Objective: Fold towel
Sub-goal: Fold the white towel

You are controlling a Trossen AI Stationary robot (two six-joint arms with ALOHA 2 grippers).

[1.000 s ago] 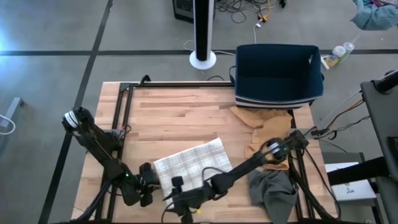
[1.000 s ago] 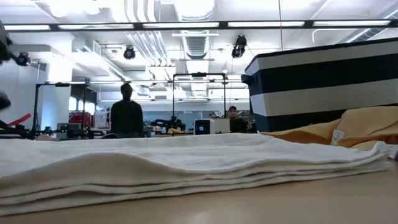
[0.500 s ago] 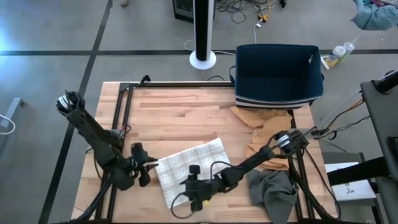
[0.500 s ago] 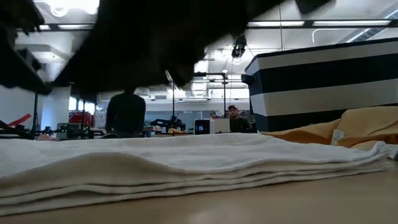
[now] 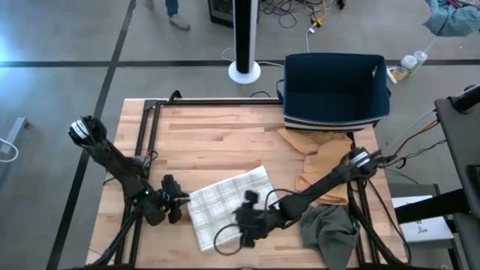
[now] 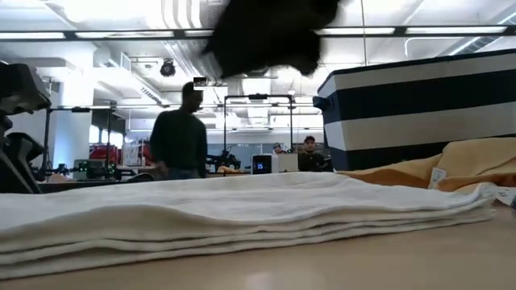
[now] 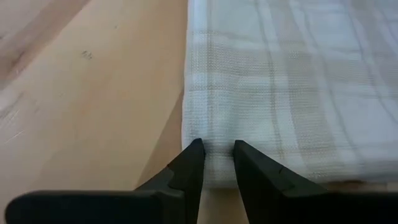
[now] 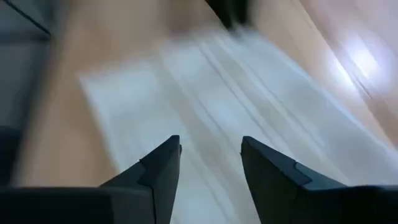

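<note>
Left gripper (image 7: pixel 216 149) is at the folded towel's (image 5: pixel 225 204) edge on the table (image 5: pixel 217 139); right gripper (image 8: pixel 210 152) hovers above it, fingers apart

A navy bin (image 5: pixel 335 88) with a striped base sat at the table's (image 5: pixel 217 142) 1 o'clock corner. Tan cloth (image 5: pixel 321 161) lay just below it, at 3 o'clock; a grey rag (image 5: pixel 327 229) at 5 o'clock. A white pole stand (image 5: pixel 244 41) stood on the floor at 12. A person (image 6: pixel 179 137) stood in the room behind.
</note>
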